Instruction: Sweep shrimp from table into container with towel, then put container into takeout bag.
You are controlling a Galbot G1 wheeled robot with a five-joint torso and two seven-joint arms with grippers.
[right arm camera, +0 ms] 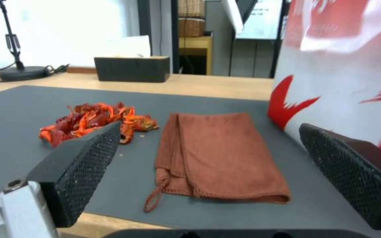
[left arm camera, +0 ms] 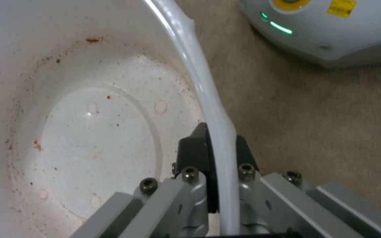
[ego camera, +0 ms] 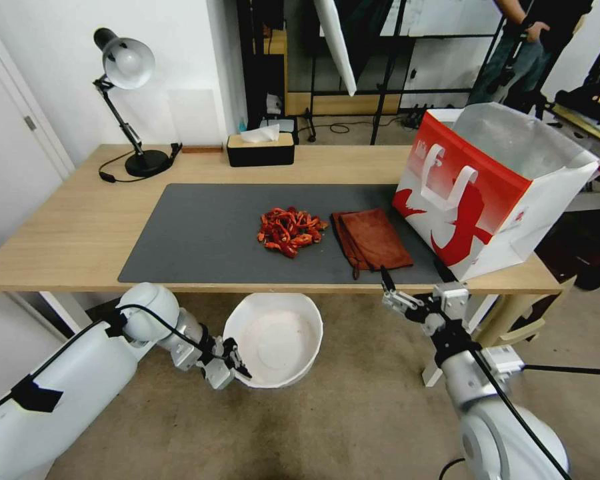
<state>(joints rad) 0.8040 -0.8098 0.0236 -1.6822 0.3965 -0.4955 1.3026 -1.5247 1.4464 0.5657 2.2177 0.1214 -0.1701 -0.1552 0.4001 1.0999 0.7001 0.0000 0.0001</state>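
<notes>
Nearest to you, the left gripper (ego camera: 237,369) hangs below the counter's front edge, its jaws clamped on the rim of the container (ego camera: 273,339). In the left wrist view you can see that rim (left arm camera: 208,96) pinched between the two dark pads, one inside the bowl and one outside, with reddish specks across the white bottom. You hold the bowl over the floor, just in front of the counter (ego camera: 60,233), roughly in line with the shrimp.

Your right gripper (ego camera: 388,288) sits at the counter's front edge, just before the near end of the towel (ego camera: 372,239). Its jaws stand wide apart and hold nothing; in the right wrist view the towel (right arm camera: 219,155) lies flat and folded between the two pads.

You'll find the shrimp (ego camera: 290,231) heaped on the grey mat (ego camera: 200,233), just to the left of the towel and barely apart from it. On the towel's right stands the takeout bag (ego camera: 487,187), upright and open-mouthed, its near corner close to the cloth.
</notes>
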